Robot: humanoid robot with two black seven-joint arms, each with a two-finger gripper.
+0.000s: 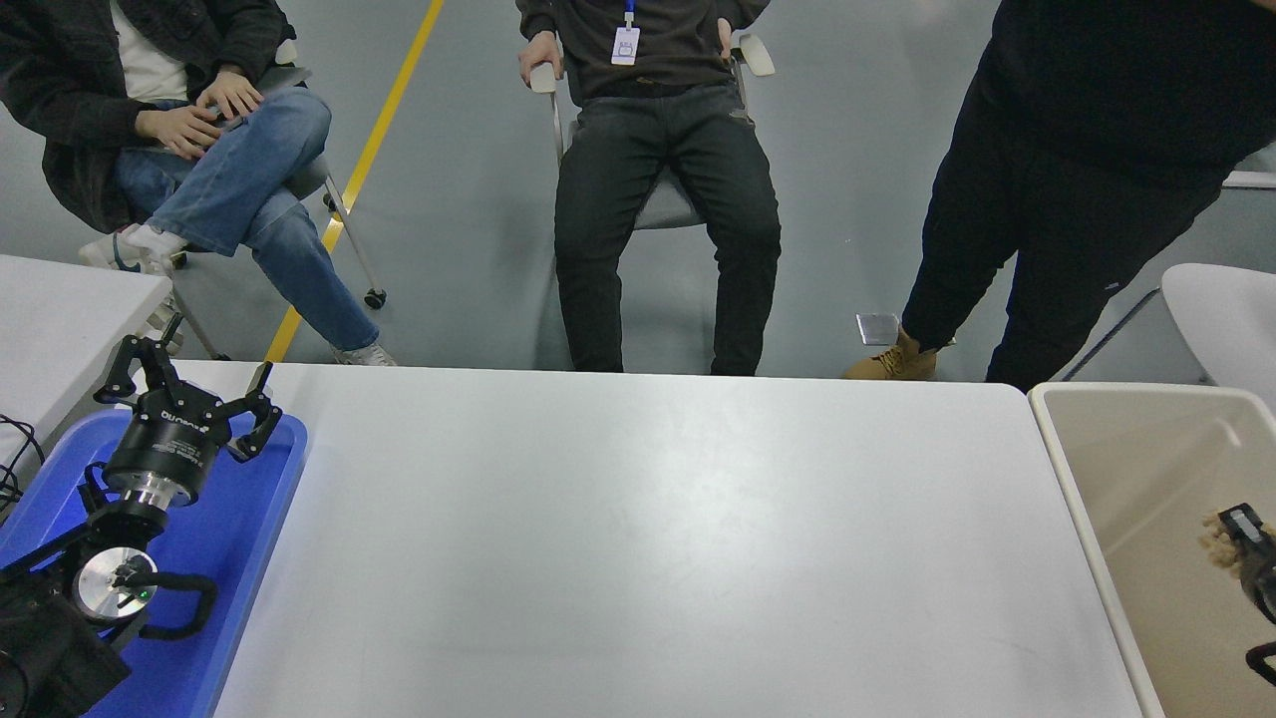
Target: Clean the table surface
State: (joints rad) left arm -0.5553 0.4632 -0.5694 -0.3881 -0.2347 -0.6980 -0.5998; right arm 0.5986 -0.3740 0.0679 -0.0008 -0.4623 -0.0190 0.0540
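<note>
My left gripper [184, 384] is parked at the lower left above the blue tray [261, 519], its fingers spread wide with nothing between them. The tray sits at the left end of the table [638, 538], whose white top fills the middle of my view from the tray across to the beige bin [1072, 469] at its right end. My right gripper [1241, 543] shows only at the right edge, over the inside of the bin; just a fingertip and a bit of black frame are in view. A pale, crumbly scrap [1218, 538] sits against that fingertip, and it looks pinched there, but with so little of the claw showing I cannot tell whether it is really closed on the scrap or how wide it stands. Past the far edge of the table, one person [159, 130] in jeans sits at the left with legs crossed, another [663, 179] in dark trousers sits in a chair at the middle, and a third [1077, 170] in black stands at the right wearing tan boots. A yellow line [374, 150] runs over the grey floor between the two who are seated.
</note>
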